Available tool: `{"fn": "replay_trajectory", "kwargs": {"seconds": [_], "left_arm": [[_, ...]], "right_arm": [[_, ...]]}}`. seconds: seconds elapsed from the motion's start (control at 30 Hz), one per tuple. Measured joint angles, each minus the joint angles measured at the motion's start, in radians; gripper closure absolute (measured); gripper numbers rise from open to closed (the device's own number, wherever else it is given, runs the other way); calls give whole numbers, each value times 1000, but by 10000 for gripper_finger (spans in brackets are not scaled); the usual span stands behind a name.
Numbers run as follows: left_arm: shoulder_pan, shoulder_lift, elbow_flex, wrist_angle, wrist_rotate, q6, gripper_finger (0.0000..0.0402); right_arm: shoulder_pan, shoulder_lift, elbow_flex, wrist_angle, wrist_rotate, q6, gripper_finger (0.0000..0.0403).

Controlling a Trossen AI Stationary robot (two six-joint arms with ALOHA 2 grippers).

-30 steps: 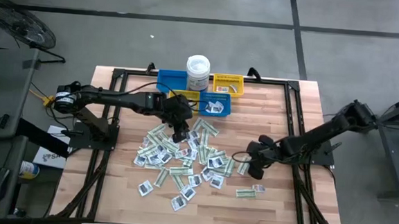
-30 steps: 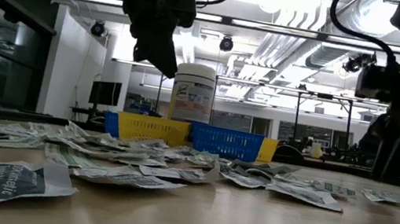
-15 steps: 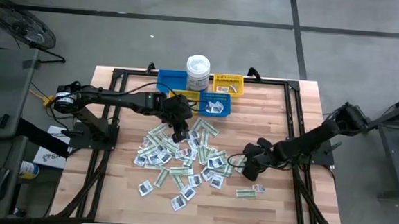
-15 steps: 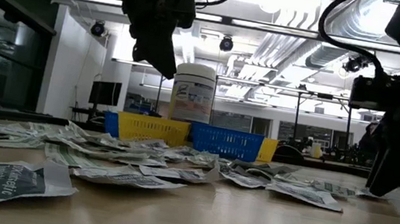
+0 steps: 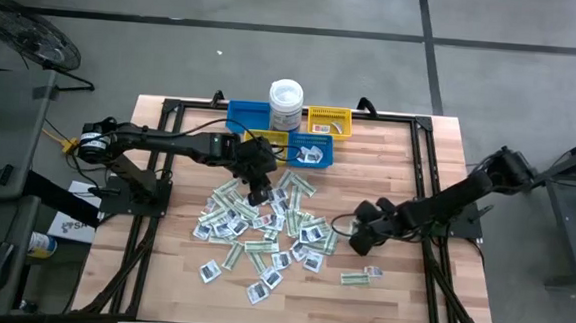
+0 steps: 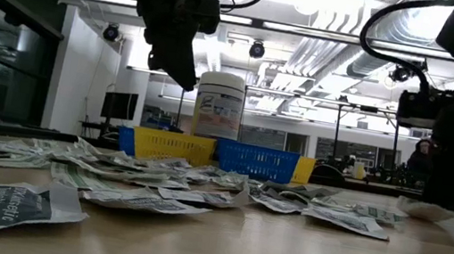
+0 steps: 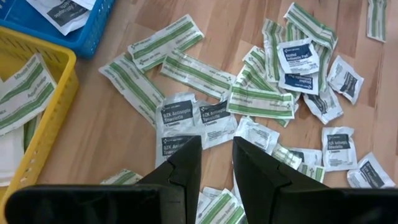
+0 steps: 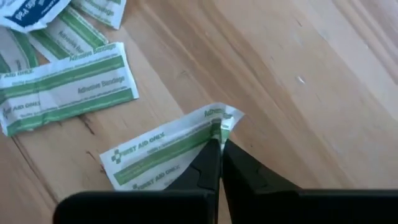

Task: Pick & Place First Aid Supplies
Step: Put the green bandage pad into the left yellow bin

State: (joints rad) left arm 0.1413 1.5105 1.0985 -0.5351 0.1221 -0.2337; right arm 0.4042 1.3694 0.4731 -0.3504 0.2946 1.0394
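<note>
The first aid supplies (image 5: 264, 225) lie as a loose pile of white square packets and green-and-white strips on the wooden table (image 5: 408, 169). My left gripper (image 5: 257, 192) hangs open above the pile's far side, well clear of it in the low view (image 6: 183, 71); nothing sits between its fingers (image 7: 216, 155). My right gripper (image 5: 355, 246) is down at the pile's right edge, shut on one green-and-white strip packet (image 8: 165, 155). My right gripper pinches the strip packet's end (image 8: 221, 117) between its two fingertips, coming from above at a slant. The fingers meet the strip at its tip and run roughly across it. The held end is crumpled; the rest of the strip (image 8: 137, 163) lies on the table.
Two blue bins (image 5: 249, 114) (image 5: 309, 153) and two yellow bins (image 5: 328, 122) (image 5: 266, 138) stand at the far edge with a white tub (image 5: 286, 103). A lone strip (image 5: 359, 277) lies near the front right. Bare wood shows right of the pile.
My right gripper has come down to the table and moved a little toward the table's left edge, to the right edge of the pile.
</note>
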Motion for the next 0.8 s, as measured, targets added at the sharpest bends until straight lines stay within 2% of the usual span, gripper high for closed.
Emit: {"fn": "replay_trajectory", "kwargs": {"seconds": [0.1, 0.27, 0.5, 0.63, 0.8], "left_arm": [[0, 0, 0, 3, 17, 0, 309], [0, -2, -1, 41, 24, -2, 309], [2, -2, -1, 272, 33, -33, 309], [2, -3, -1, 437, 40, -37, 309], [2, -3, -1, 605, 51, -37, 309]], "right_arm": [[0, -48, -4, -16, 3, 39, 400], [0, -126, -1, -5, 102, 87, 402], [-13, -220, 0, 105, 378, 81, 402], [-41, -262, 1, 246, 521, -32, 402], [-94, -292, 1, 541, 620, -328, 402]]}}
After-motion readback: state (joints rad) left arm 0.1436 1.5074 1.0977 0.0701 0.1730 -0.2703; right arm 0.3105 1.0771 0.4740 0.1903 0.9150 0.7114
